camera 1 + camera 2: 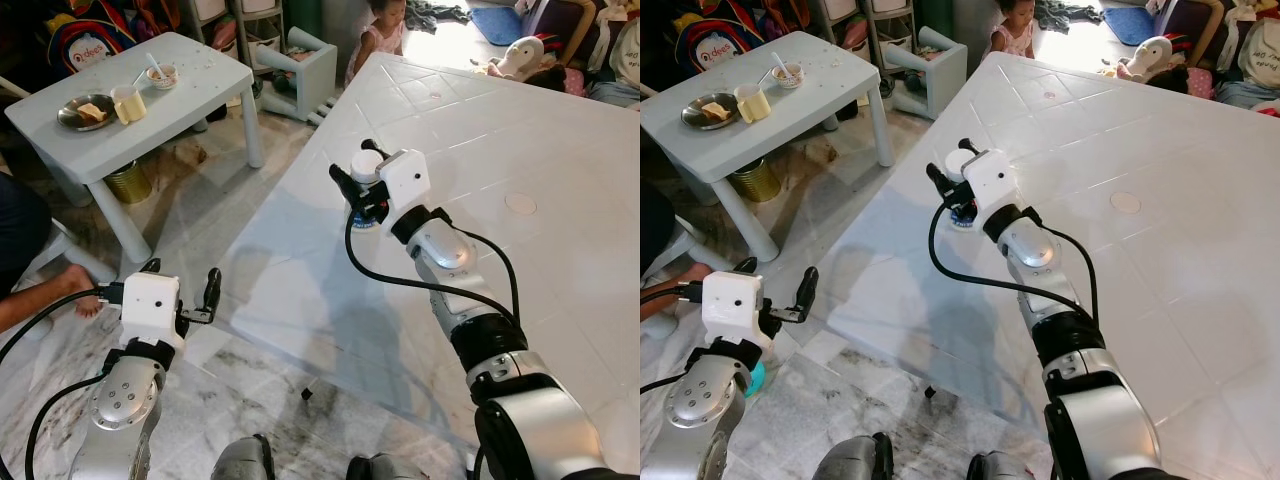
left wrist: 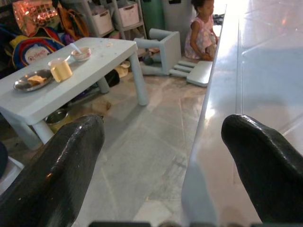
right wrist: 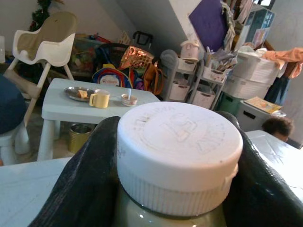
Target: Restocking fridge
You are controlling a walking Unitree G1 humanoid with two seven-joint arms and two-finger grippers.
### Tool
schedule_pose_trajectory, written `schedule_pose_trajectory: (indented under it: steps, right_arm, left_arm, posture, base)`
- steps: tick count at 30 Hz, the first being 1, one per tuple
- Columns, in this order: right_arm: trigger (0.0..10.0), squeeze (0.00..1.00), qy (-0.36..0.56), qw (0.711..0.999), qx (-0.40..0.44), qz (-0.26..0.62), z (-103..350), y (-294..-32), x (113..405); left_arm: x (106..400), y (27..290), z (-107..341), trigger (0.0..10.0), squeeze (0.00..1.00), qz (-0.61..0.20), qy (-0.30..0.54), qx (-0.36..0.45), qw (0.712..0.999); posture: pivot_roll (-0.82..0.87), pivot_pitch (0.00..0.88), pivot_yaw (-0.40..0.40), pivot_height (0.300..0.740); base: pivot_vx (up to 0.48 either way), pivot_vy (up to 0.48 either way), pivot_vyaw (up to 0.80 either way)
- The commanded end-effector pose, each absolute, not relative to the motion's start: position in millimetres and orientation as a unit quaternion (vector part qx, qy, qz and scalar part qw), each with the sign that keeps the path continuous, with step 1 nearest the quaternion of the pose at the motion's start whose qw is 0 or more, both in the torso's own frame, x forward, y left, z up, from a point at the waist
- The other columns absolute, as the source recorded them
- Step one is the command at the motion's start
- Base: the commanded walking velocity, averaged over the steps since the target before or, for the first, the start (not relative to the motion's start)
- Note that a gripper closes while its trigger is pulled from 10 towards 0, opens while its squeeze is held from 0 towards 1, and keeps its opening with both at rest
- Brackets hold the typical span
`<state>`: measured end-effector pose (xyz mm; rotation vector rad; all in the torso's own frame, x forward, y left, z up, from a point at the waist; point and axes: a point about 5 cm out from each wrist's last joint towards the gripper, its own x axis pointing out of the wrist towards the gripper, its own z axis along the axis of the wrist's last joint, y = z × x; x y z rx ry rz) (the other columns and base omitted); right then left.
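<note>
At the far left, a person's foot (image 1: 86,303) is resting on the marbled floor (image 1: 215,200), beside the small pale-blue table (image 1: 205,75) whose top is carrying a metal plate (image 1: 85,112) with food near its left edge, a yellow mug (image 1: 129,103) just beside the plate and a small bowl (image 1: 161,75) with a spoon further toward the back edge. Behind that table a backpack (image 1: 88,42) is showing red lettering that is reading roughly "ideas", too partial to be sure of. The left gripper (image 1: 181,290) is hovering at about table-top height over the floor, just off the near-left edge of the big white tiled table (image 1: 520,130), its fingers (image 2: 71,156) spread wide with nothing between them and open floor lying ahead of them. Further right, the right gripper (image 1: 948,175) is reaching over the white table's left edge, its two black fingers (image 3: 85,184) closing snugly on a bottle (image 3: 177,156) with a white screw cap; the cap is bearing embossed writing that cannot be read, and a blue and white label lower down is too small to make out. A child (image 1: 383,30) is sitting or squatting past the table's far corner, and a plush toy (image 1: 522,58) is lying by its back edge.
</note>
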<state>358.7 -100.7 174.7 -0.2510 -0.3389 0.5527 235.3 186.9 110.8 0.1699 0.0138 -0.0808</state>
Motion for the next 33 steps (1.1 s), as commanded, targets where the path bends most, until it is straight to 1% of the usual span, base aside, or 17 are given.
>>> schedule_pose_trajectory:
  steps: [1, 7, 8, 11, 12, 13, 14, 15, 17, 21, 27, 31, 33]
  right_arm:
    - [0.0, 0.00, -0.174, 0.938, -0.133, 0.270, 175.6, -101.9, 355.2]
    - [0.0, 0.00, -0.164, 0.947, -0.118, 0.249, 167.4, -110.8, 348.4]
    - [0.0, 0.00, -0.161, 0.953, -0.098, 0.239, 164.4, -113.6, 343.1]
    - [0.0, 0.00, -0.156, 0.959, -0.062, 0.228, 162.3, -114.9, 335.5]
    - [0.0, 0.00, -0.156, 0.959, -0.062, 0.228, 162.3, -114.9, 335.5]
    - [0.0, 0.00, -0.153, 0.961, -0.041, 0.225, 161.9, -114.5, 332.3]
    - [0.8, 0.00, -0.153, 0.963, -0.009, 0.223, 162.8, -112.5, 327.4]
    - [10.0, 0.00, -0.152, 0.964, 0.022, 0.219, 164.4, -110.3, 323.4]
    - [10.0, 0.00, -0.148, 0.964, 0.057, 0.213, 167.5, -107.8, 319.2]
    - [10.0, 0.00, -0.146, 0.963, 0.086, 0.211, 172.9, -106.7, 313.3]
    - [10.0, 0.00, -0.115, 0.969, 0.093, 0.198, 160.2, -121.2, 296.6]
    - [10.0, 0.00, -0.102, 0.972, 0.091, 0.194, 154.5, -126.1, 290.5]
    - [10.0, 0.00, -0.100, 0.972, 0.091, 0.194, 154.0, -126.6, 289.3]
  left_arm:
    - [236.8, 187.1, 108.2, 10.0, 0.00, -0.036, 0.010, 0.087, 0.996]
    - [243.0, 188.2, 102.3, 10.0, 0.00, -0.009, 0.031, 0.089, 0.996]
    - [245.5, 189.3, 102.7, 10.0, 0.00, 0.001, 0.028, 0.087, 0.996]
    - [248.6, 191.3, 103.4, 10.0, 0.00, 0.014, 0.025, 0.084, 0.996]
    - [248.6, 191.3, 103.4, 10.0, 0.00, 0.014, 0.025, 0.084, 0.996]
    - [249.4, 191.6, 103.1, 10.0, 0.00, 0.016, 0.024, 0.083, 0.996]
    - [251.0, 190.9, 102.5, 10.0, 0.00, 0.017, 0.024, 0.082, 0.996]
    - [252.6, 190.0, 102.1, 10.0, 0.00, 0.016, 0.023, 0.081, 0.996]
    - [255.7, 188.0, 101.5, 10.0, 0.00, 0.016, 0.021, 0.077, 0.997]
    - [259.2, 186.2, 101.0, 10.0, 0.00, 0.021, 0.015, 0.073, 0.997]
    - [253.1, 180.4, 85.7, 10.0, 0.00, 0.023, 0.036, 0.063, 0.997]
    - [253.8, 179.7, 84.9, 10.0, 0.00, 0.027, 0.035, 0.061, 0.997]
    - [254.7, 180.8, 85.4, 10.0, 0.00, 0.031, 0.033, 0.061, 0.997]
  posture:
    - [0.12, 0.121, -0.022, 0.740]
    - [0.11, 0.102, -0.025, 0.740]
    - [0.11, 0.089, -0.030, 0.740]
    - [0.11, 0.081, -0.032, 0.740]
    - [0.11, 0.081, -0.032, 0.740]
    - [0.10, 0.075, -0.033, 0.740]
    - [0.10, 0.063, -0.034, 0.740]
    - [0.09, 0.058, -0.033, 0.740]
    - [0.09, 0.050, -0.033, 0.740]
    - [0.07, 0.039, -0.033, 0.740]
    - [0.06, 0.019, -0.042, 0.740]
    - [0.06, 0.007, -0.048, 0.740]
    - [0.06, 0.002, -0.051, 0.740]
  base:
    - [0.000, 0.000, 0.00]
    - [0.000, 0.000, 0.00]
    - [0.000, 0.000, 0.00]
    - [0.000, 0.000, 0.00]
    - [0.000, 0.000, 0.00]
    - [0.000, 0.000, 0.00]
    - [0.000, 0.000, 0.00]
    - [0.000, 0.000, 0.00]
    - [0.000, 0.000, 0.00]
    - [0.000, 0.000, 0.00]
    - [0.000, 0.000, 0.80]
    - [0.000, 0.000, 0.80]
    - [-0.240, 0.000, 0.80]
